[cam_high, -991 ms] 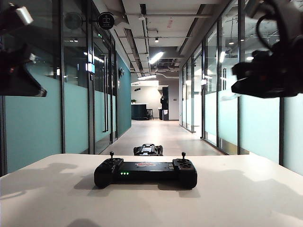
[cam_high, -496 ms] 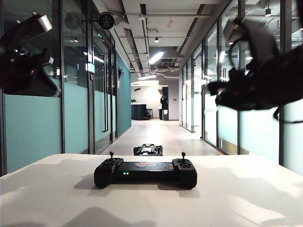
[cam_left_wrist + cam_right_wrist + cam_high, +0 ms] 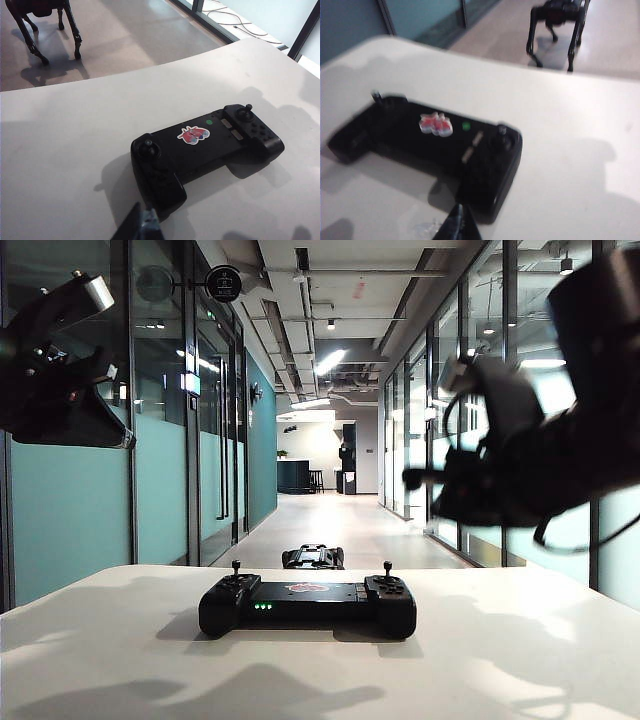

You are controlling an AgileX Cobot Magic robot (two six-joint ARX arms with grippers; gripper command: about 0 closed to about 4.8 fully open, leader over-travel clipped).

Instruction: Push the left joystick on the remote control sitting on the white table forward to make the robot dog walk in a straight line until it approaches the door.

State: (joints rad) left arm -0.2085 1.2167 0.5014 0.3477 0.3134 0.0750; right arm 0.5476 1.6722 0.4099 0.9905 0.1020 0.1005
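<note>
Right now the remote control [image 3: 307, 604] lies flat near the far edge of the white table [image 3: 520, 660], its left joystick [image 3: 236, 567] upright and untouched. My left gripper [image 3: 140, 226] hovers above it, empty; it is closed. My right gripper [image 3: 456, 226] hangs closed, holding nothing. Beyond the far edge stands the robot dog [image 3: 313, 557].

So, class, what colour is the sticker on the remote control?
Red and white sticker on the remote control; clearest in the left wrist view.
</note>
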